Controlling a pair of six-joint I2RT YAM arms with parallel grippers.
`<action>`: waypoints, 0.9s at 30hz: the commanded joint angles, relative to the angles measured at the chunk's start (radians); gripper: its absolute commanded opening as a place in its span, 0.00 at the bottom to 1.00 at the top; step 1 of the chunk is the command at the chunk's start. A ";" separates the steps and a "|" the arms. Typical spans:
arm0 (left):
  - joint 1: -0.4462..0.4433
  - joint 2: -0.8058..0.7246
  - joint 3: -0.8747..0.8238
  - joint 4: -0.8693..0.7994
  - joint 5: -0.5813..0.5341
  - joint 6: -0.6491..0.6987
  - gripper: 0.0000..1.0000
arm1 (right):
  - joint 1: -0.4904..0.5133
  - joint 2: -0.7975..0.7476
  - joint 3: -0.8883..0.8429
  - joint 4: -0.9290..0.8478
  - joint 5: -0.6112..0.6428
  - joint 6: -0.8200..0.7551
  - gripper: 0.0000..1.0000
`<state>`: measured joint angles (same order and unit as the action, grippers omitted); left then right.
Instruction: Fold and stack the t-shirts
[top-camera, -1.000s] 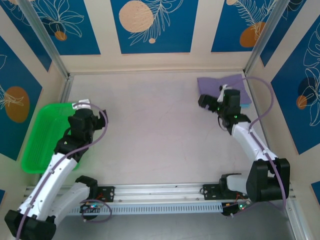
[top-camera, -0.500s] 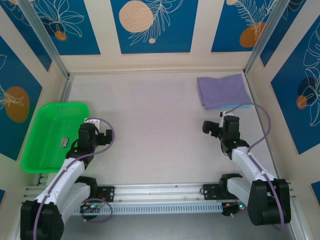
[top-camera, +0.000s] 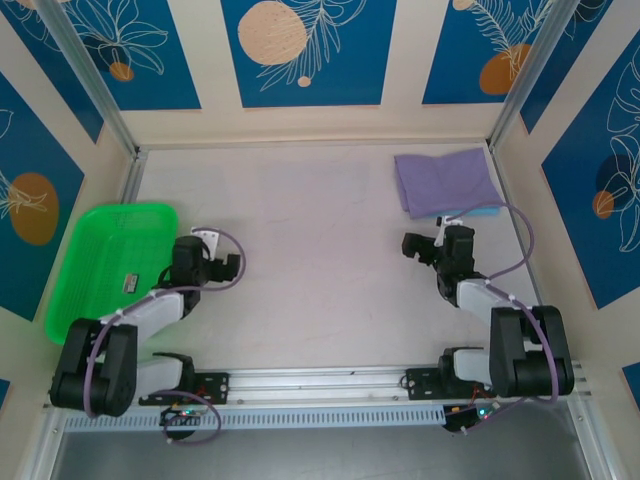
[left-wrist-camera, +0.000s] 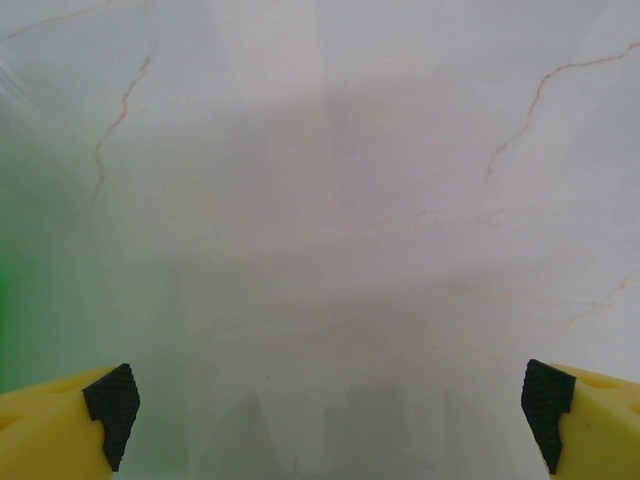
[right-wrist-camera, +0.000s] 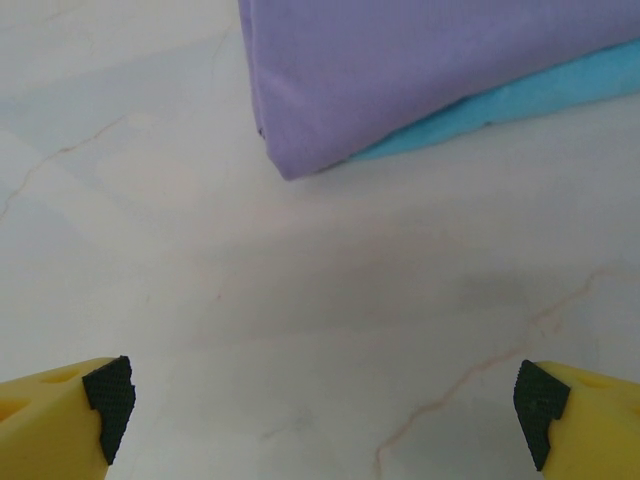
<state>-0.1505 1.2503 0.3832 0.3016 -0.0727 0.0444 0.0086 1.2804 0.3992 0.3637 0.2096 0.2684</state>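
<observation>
We look down from above, behind arm bases (top-camera: 195, 383), over whole bench (top-camera: 320, 260). Left wrist: we sit close, facing bench surface. Right wrist: close, shares stacked lavender t-shirt (right-wrist-camera: 420, 70) and sky-blue t-shirt (right-wrist-camera: 540, 95) with overhead.

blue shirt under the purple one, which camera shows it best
The right wrist view: the blue shirt shows as a long folded edge sticking out beneath the purple shirt. The top view gives a thin blue sliver at the stack's near edge.

A: Folded purple t-shirt (right-wrist-camera: 430, 70) lying on the sky-blue t-shirt (right-wrist-camera: 540, 95), blue edge peeking out underneath.
B: And the right gripper (right-wrist-camera: 325, 400) spread wide over marbled table (right-wrist-camera: 300, 280), holding nothing, near the stack.
</observation>
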 joint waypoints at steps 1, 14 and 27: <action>0.018 0.061 0.057 0.146 0.040 0.013 1.00 | -0.017 0.035 0.033 0.141 -0.004 0.017 0.99; 0.090 0.252 0.100 0.352 -0.034 -0.034 1.00 | -0.065 0.139 -0.023 0.419 -0.109 -0.087 0.99; 0.067 0.292 0.018 0.534 0.006 0.011 1.00 | 0.011 0.231 -0.091 0.637 0.014 -0.141 0.99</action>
<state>-0.0826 1.5311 0.4023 0.7631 -0.0593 0.0486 0.0128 1.5341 0.2169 1.0397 0.1913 0.1692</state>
